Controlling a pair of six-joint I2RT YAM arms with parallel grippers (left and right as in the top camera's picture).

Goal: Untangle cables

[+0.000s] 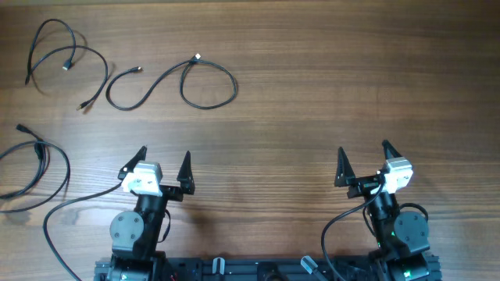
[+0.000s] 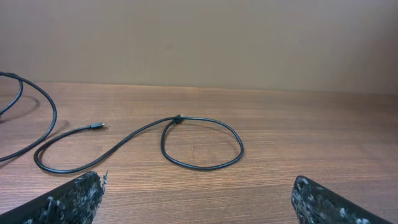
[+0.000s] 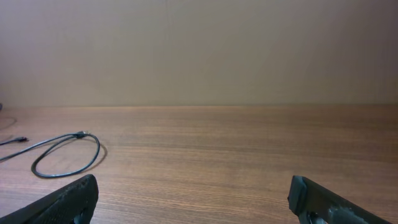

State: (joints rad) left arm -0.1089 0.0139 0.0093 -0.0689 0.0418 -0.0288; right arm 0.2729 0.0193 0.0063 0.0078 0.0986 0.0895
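1. Both arms sit at the near edge of the wooden desk (image 1: 328, 78). The left claw (image 1: 162, 160) is spread wide and grips nothing.
2. The right claw (image 1: 365, 156) is just as wide apart and empty, well away from every cable.
3. The middle cable (image 1: 186, 70) lies flat on the far side, ahead of the left claw. It runs in an S-curve into a loop that crosses itself near its silver plug.
4. From the left wrist we see the middle cable (image 2: 178, 118) straight ahead. From the right wrist its loop (image 3: 98, 149) shows, far to the left.
5. The corner cable (image 1: 104, 66) curls loosely in the far left corner, near the middle cable but apart from it.
6. The edge cable (image 1: 69, 168) bends off the left side of the desk, left of the left arm.
7. A thicker camera lead (image 1: 45, 222) curves beside the left arm's base, close to the edge cable. We cannot tell whether they touch.
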